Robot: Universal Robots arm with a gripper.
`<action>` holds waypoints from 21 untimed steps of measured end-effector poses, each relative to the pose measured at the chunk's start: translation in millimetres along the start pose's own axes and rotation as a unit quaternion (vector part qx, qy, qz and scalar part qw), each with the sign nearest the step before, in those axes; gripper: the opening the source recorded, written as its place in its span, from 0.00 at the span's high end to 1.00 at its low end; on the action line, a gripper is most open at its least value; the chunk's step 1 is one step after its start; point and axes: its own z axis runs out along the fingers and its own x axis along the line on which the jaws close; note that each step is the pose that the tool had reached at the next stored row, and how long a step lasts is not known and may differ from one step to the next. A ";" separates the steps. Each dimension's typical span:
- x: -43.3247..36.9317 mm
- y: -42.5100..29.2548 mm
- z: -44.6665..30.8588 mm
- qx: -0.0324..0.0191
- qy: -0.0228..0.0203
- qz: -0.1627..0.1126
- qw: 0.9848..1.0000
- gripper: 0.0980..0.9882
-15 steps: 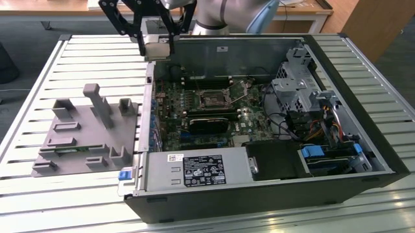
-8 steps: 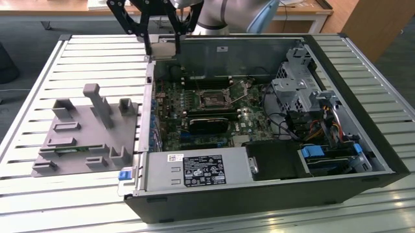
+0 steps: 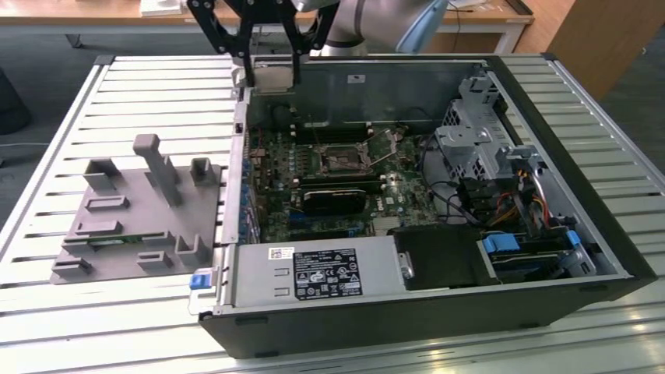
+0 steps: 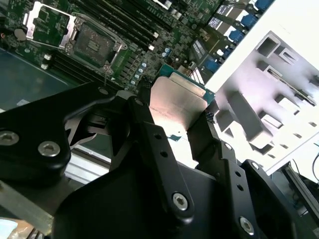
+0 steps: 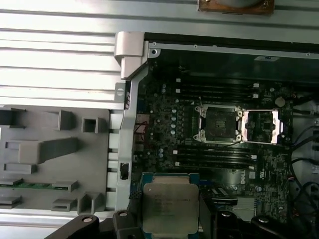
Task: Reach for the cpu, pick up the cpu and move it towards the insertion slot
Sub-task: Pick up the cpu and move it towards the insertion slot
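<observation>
Pincer point(image 3: 272, 66) is gripping the cpu point(image 3: 273, 78) by its edges, clamped tight, carrying it high over the far corner of the open PC case point(image 3: 582, 257). In both wrist views the cpu point(image 5: 169, 206) is sitting flat between the fingers point(image 4: 149, 144), w/ silver top showing. The insertion slot point(image 5: 218, 124) is lying open on the motherboard point(image 3: 311, 156), well apart from the chip, its frame flipped aside. Judgement: keeping the chip level & square to the socket matters most; any tilt risks pin damage.

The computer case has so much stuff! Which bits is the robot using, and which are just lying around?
Using: gripper, shut on the cpu; insertion slot, open on the motherboard.

Lying around: grey tray of blocks; black card; power supply.
</observation>
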 end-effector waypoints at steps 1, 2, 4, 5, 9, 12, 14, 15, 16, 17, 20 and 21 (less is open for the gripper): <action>-1.9 0.3 0.1 0.000 0.000 0.000 1.000 0.50; -3.6 0.6 0.1 0.000 0.000 0.000 1.000 0.50; -6.6 1.8 0.1 0.000 0.000 0.000 1.000 0.50; -8.1 2.4 0.2 0.000 0.000 0.000 1.000 0.50; -15.0 4.7 0.4 0.000 0.000 0.000 1.000 0.50; -19.8 6.4 0.4 0.000 0.000 0.000 1.000 0.50; -22.9 7.3 0.5 0.000 0.000 0.000 1.000 0.50; -24.5 7.9 0.5 0.000 0.000 0.000 1.000 0.50; -26.1 8.5 0.5 0.000 0.000 0.000 1.000 0.50; -27.6 9.2 0.6 0.000 0.000 0.000 1.000 0.50; -31.8 11.7 0.8 0.000 0.000 0.000 1.000 0.50; -32.9 12.7 0.9 0.000 0.000 0.000 1.000 0.50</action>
